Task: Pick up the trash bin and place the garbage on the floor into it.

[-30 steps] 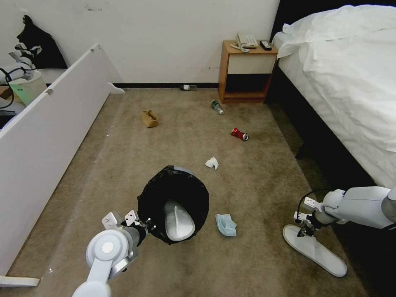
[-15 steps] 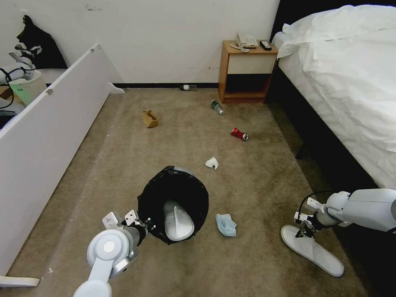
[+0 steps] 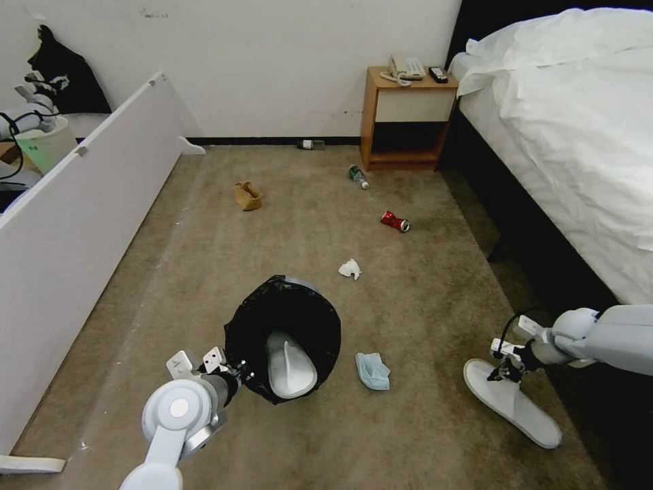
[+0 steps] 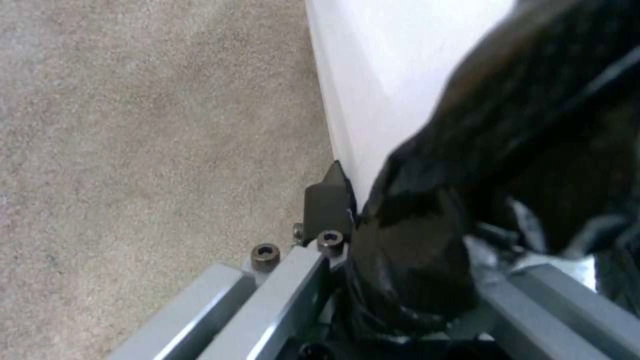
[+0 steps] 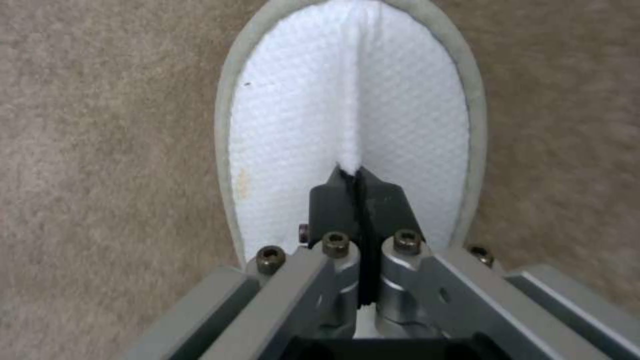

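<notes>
The trash bin [image 3: 282, 320], white with a black bag over its rim, hangs tilted just above the floor [image 3: 422, 320], and a white slipper [image 3: 291, 364] lies inside it. My left gripper [image 3: 235, 374] is shut on its near rim; the left wrist view shows the bagged rim [image 4: 407, 260] pinched between the fingers and the bin's white side [image 4: 373, 75] beyond. My right gripper [image 3: 507, 371] is shut on a fold of a second white slipper [image 3: 517, 405] just off the carpet at the right. In the right wrist view the right gripper [image 5: 357, 180] pinches the slipper's [image 5: 347, 100] upper.
More garbage lies on the carpet: a blue mask [image 3: 372, 371] beside the bin, a tissue [image 3: 349, 269], a red can [image 3: 394, 221], two bottles [image 3: 358, 176] [image 3: 311, 144] and a brown paper bag [image 3: 247, 196]. A bed [image 3: 578, 136] stands at the right, a nightstand [image 3: 408, 116] behind, and a white panel [image 3: 81, 224] at the left.
My right gripper has risen slightly with the slipper, whose whole length has shifted a little with it. The bin and left gripper have barely moved.
</notes>
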